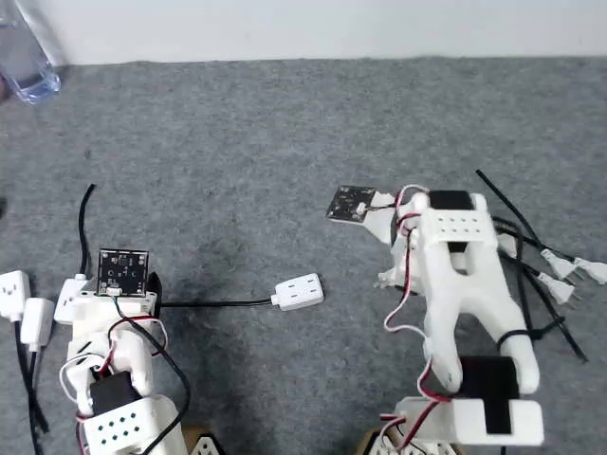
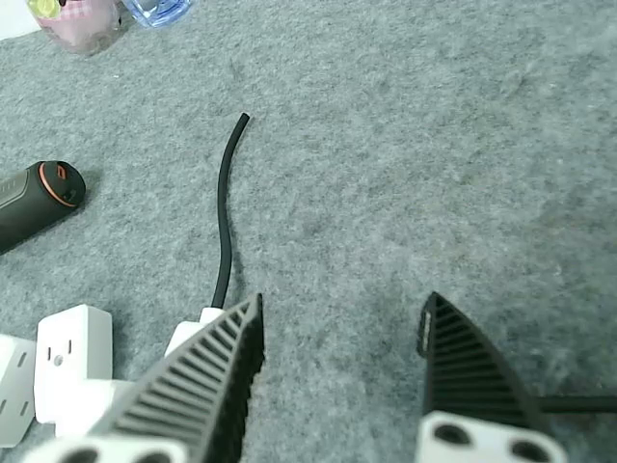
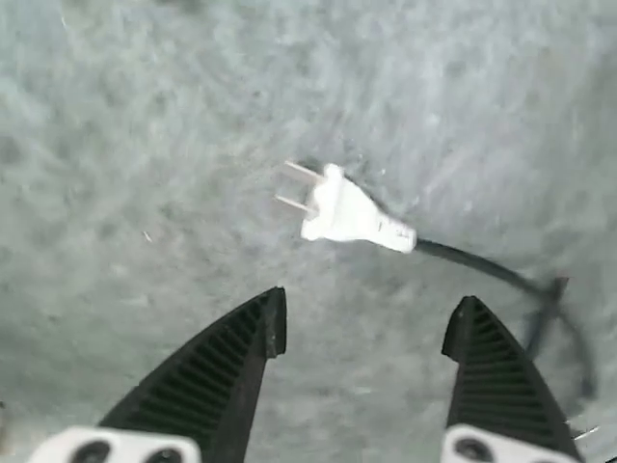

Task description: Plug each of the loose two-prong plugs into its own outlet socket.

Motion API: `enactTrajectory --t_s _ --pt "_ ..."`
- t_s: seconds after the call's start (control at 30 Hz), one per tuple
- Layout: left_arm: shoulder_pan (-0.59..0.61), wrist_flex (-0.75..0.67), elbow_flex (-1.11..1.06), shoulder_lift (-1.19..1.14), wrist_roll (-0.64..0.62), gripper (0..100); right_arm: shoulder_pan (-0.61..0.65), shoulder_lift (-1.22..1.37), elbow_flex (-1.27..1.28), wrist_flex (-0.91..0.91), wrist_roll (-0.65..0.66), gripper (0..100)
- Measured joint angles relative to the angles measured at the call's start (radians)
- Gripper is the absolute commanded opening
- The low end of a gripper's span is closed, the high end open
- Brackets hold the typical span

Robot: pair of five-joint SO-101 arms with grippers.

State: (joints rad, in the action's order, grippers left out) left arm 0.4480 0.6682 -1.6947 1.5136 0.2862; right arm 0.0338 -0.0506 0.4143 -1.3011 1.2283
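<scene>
Right pincer (image 3: 372, 301) wide open, empty, plug (image 3: 347, 217) just ahead.
Left pincer (image 2: 343, 301) equally spread, empty; black cord (image 2: 225, 222) beside it.

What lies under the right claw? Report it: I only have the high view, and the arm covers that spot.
Observer: A white two-prong plug lies on the grey mat just ahead of the right claw. The claw is open and the plug is not gripped.
Operator: Now give me the left claw's state.
Observer: The left claw is open over bare mat with nothing in it. A white outlet block sits off to one side of it.
</scene>
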Motion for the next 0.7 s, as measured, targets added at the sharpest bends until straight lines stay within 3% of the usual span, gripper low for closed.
enactTrajectory --t_s 0.2,0.4,0.7 --pt "0.0 0.0 0.0 0.0 0.0 25 -0.005 0.173 -0.127 -0.011 0.229 27.3" --pt "0.0 0.0 0.0 0.0 0.0 25 -0.003 0.408 -0.377 -0.161 0.325 27.3" --pt "0.0 0.0 0.0 0.0 0.0 25 0.002 0.601 -0.651 -0.334 0.367 27.3"
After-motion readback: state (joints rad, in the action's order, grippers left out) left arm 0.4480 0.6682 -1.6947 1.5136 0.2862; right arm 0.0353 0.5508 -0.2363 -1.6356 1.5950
